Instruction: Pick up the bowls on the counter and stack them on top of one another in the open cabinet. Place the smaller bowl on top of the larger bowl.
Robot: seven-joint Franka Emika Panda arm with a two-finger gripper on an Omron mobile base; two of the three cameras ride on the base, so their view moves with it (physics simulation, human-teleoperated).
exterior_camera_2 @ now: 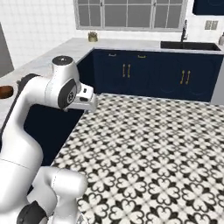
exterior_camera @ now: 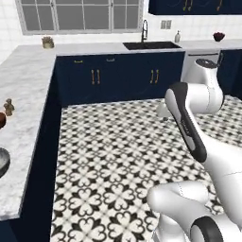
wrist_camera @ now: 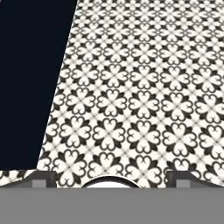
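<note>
Bowls [exterior_camera: 1,142] on counter [exterior_camera: 23,85]

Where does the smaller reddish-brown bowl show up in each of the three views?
Left base view: the smaller bowl is cut by the left edge, on the counter, between a tiny shaker and the larger bowl.
Right base view: far left edge, mid-height, behind the arm.
Hand view: not in it, just floor and navy base.
Shared landmark: the sink faucet.
</note>
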